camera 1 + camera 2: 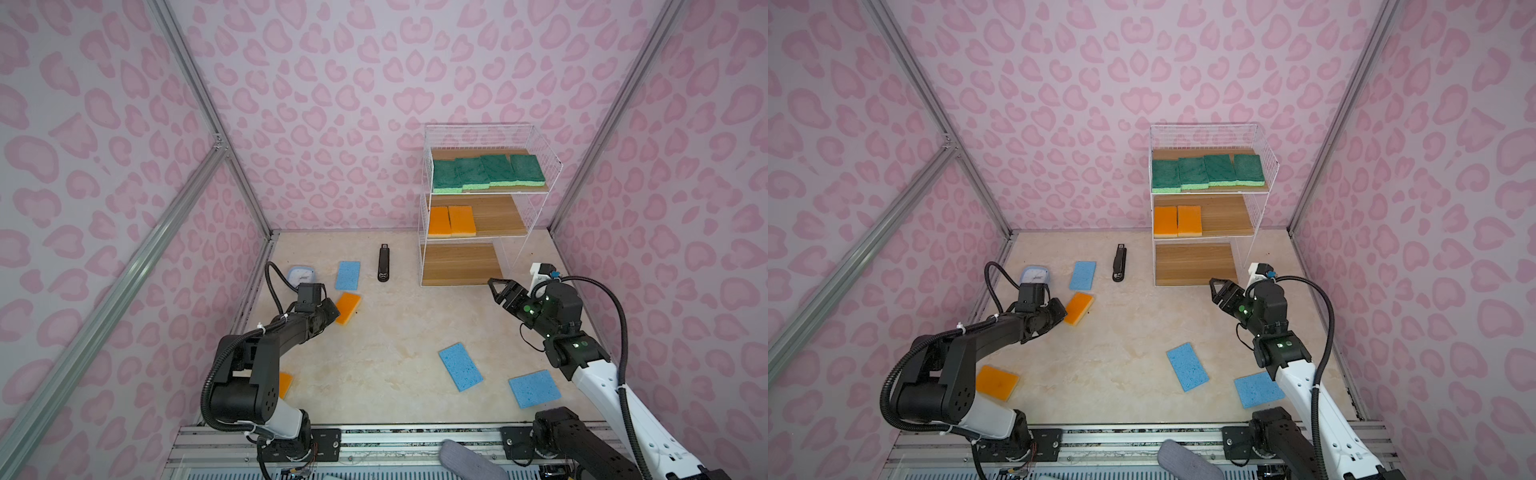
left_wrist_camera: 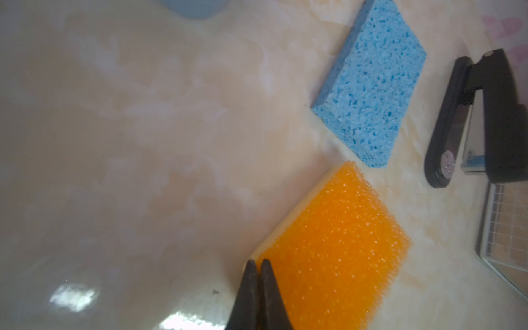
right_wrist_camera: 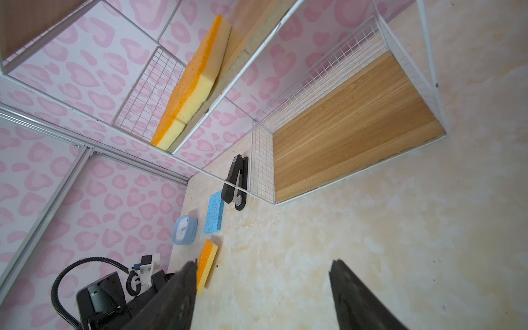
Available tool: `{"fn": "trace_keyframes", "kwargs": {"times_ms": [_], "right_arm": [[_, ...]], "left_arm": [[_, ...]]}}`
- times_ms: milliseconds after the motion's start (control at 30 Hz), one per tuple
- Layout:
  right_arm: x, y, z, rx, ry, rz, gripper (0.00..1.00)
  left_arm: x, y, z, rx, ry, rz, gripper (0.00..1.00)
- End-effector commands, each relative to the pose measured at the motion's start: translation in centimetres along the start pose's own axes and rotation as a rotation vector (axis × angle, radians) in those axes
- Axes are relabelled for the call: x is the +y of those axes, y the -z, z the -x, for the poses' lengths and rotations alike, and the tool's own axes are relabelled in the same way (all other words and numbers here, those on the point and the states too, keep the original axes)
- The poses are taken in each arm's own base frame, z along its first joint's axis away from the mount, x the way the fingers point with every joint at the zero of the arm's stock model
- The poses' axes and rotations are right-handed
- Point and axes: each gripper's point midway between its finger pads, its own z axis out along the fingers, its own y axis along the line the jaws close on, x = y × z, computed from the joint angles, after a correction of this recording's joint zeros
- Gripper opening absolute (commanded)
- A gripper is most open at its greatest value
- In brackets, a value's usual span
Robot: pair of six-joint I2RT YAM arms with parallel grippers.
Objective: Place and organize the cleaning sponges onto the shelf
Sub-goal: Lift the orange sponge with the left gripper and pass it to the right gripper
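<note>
In both top views, set high above the near edge of the bench (image 1: 395, 332), facing down and forward, far enough for the whole bench and the shelf (image 1: 461, 264). From the left wrist, close over the bench, looking past the left gripper (image 2: 258, 261) at an orange sponge (image 2: 337, 243), a blue sponge (image 2: 371, 85) and a black stapler (image 2: 497, 100). From the right wrist, low and rolled sideways, looking past the right gripper (image 3: 264, 263) up into the shelf; same three things shared, farther off.
</note>
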Motion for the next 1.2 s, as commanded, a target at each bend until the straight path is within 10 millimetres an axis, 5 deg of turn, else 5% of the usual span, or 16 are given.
{"fn": "trace_keyframes", "kwargs": {"times_ms": [0, 333, 733, 967, 1167], "right_arm": [[1.4, -0.5, -0.1, 0.033, 0.027, 0.066, 0.74], [5.3, -3.0, -1.7, 0.234, 0.06, 0.251, 0.74], [9.5, -4.7, -5.0, 0.421, 0.093, 0.409, 0.75], [11.5, -5.9, -6.9, 0.508, 0.103, 0.468, 0.74], [12.1, -6.5, -6.8, 0.514, 0.101, 0.485, 0.69]], "left_arm": [[-3.1, 1.1, -0.1, 0.034, -0.074, -0.124, 0.04], [-13.6, 5.2, -2.4, 0.097, -0.386, -0.412, 0.04], [-22.3, 10.4, -3.3, 0.064, -0.633, -0.636, 0.04], [-25.3, 12.7, -4.6, 0.077, -0.762, -0.729, 0.04], [-25.8, 13.6, -5.6, 0.088, -0.821, -0.764, 0.04]]}}
